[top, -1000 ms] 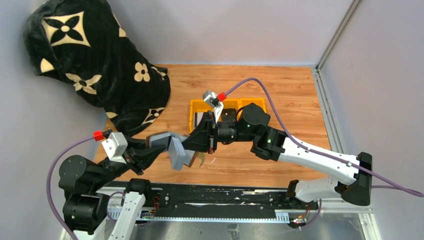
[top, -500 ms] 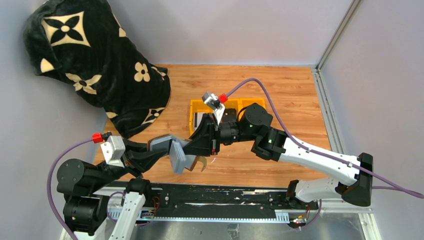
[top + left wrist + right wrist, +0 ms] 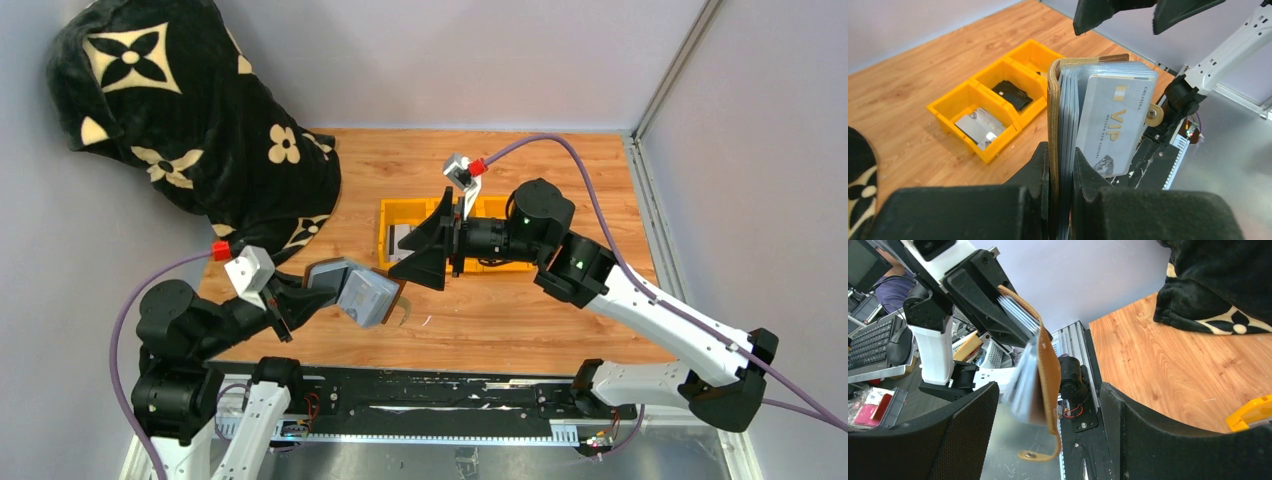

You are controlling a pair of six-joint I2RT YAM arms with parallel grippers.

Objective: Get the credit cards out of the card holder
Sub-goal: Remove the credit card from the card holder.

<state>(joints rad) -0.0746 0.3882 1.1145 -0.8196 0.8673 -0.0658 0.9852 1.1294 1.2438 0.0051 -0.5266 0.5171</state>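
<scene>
Item: holder [image 3: 368, 295], brown leather, held well above the surface [image 3: 500, 320], left of centre. Your left hand [image 3: 1060, 165] is pinched narrow on its lower end. Contents: cards [image 3: 1110, 125], fanned out from the spine, with a silver one marked VIP outermost; the snap tab hangs loose. Your right hand [image 3: 418, 258] stands wide and holds nothing, just right of the holder and apart from it. Also present: yellow tray [image 3: 520, 205] beyond, centre; black flowered blanket [image 3: 180, 120], far left.
</scene>
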